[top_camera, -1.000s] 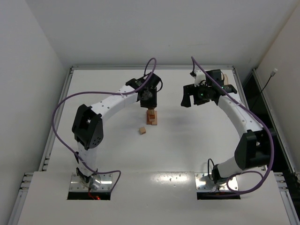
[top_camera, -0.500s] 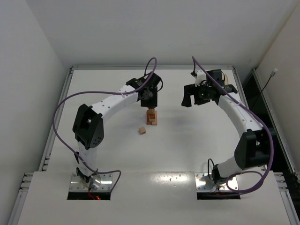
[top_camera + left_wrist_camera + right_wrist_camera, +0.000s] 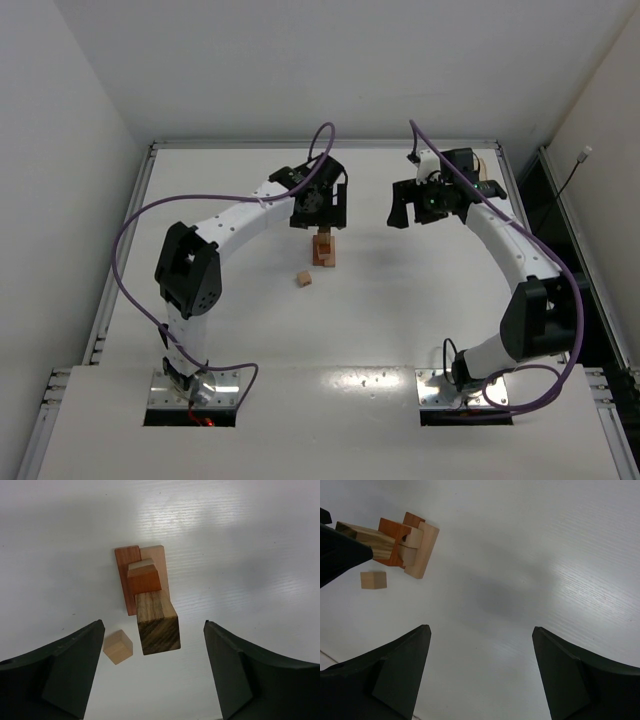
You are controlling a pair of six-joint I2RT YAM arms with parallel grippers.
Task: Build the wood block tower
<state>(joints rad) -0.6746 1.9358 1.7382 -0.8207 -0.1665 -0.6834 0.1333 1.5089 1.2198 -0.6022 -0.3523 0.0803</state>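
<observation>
White tabletop (image 3: pixel 420 300) lies open around the central wood block tower (image 3: pixel 323 250); loose cube (image 3: pixel 305 279) lower left. Left gripper (image 3: pixel 320 222) spread over the tower, right gripper (image 3: pixel 412 212) spread upper right.

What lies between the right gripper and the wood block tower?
Only bare white table, seen in the top external view; the right gripper hangs apart from the wood block tower.

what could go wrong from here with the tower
1. The left gripper hangs open with its fingers either side of the dark-grained top block; any sideways drift while lifting could topple the narrow wood block tower.
2. The loose tan cube lies close to the tower's base, so reaching for it might clip the stack.
</observation>
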